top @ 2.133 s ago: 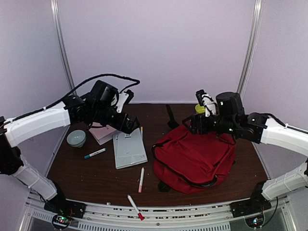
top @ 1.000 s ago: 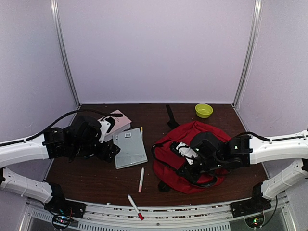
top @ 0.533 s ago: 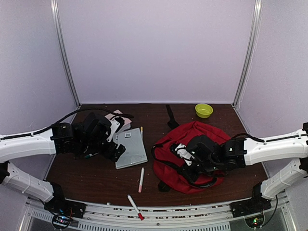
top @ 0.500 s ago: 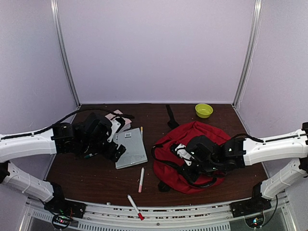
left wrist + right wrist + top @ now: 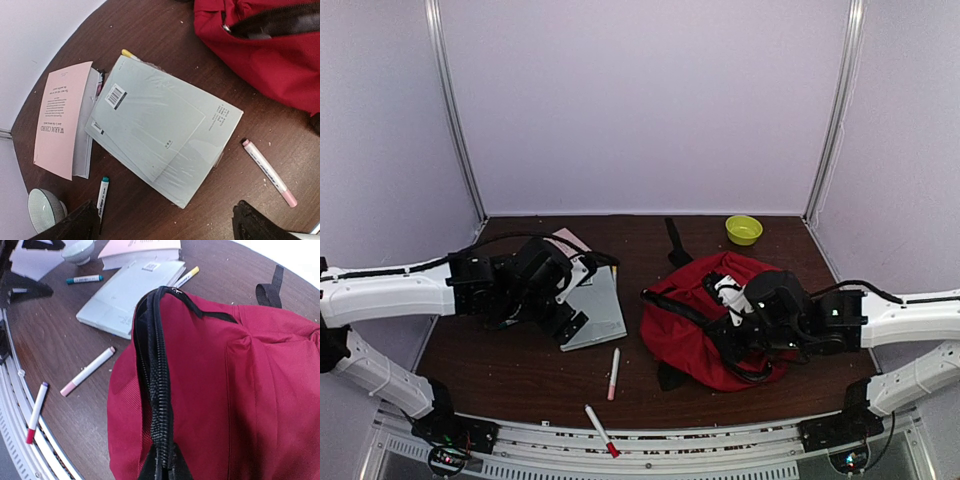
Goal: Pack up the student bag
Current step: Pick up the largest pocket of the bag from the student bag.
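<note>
Over the barcoded grey book (image 5: pixel 160 135), left end effector (image 5: pixel 167 225) gapes empty; right end effector (image 5: pixel 162 471) pinches the student bag (image 5: pixel 240 390) zipper (image 5: pixel 156 365).

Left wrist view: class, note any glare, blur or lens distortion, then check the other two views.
Left wrist view: sharp, pale sheen on the wrapped grey book, table edge bowed. Right wrist view: student bag zipper softens nearest the lens. Top external view: even light, slightly soft.

Right claw (image 5: pixel 163 471) now tight on bag (image 5: pixel 692 338)
</note>
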Robot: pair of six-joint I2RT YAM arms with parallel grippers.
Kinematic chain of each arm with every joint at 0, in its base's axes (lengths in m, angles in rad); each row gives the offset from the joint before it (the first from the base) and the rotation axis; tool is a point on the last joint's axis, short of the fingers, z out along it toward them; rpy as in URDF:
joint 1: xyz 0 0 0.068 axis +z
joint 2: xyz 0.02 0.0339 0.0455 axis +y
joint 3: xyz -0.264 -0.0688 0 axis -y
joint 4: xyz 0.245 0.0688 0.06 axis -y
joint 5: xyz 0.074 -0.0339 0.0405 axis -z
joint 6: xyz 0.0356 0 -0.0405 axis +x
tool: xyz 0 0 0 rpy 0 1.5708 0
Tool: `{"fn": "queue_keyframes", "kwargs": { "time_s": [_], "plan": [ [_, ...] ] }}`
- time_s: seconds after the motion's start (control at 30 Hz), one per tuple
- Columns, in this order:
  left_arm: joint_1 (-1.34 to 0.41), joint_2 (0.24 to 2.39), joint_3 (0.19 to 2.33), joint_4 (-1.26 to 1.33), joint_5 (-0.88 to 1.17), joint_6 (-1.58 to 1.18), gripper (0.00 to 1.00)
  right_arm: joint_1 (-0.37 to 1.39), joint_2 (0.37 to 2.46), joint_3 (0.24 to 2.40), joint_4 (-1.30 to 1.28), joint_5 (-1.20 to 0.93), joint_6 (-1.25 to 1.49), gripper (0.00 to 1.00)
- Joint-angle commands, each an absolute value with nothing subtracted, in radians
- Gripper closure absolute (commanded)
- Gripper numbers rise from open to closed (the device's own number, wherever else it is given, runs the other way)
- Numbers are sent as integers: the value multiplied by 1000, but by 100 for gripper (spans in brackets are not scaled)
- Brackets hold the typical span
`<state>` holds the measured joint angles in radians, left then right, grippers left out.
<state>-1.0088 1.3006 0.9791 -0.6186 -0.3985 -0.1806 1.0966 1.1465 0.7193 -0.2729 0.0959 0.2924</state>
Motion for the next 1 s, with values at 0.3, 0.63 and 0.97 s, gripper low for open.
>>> {"fn": "queue_keyframes", "kwargs": {
  "time_s": [0.3,0.63,0.97],
  "plan": [
    [-1054,1419,1055,-597,-359,-112,7,1030,1206,663,-122,-159,304,85],
    [-1066,1502,1072,-657,-482,-98,9,996,1241,751,-249,246,339,100],
    [-1169,1756,1188,-727,-675,-133,8,828,1182,680,-166,301,438,100]
  ]
}}
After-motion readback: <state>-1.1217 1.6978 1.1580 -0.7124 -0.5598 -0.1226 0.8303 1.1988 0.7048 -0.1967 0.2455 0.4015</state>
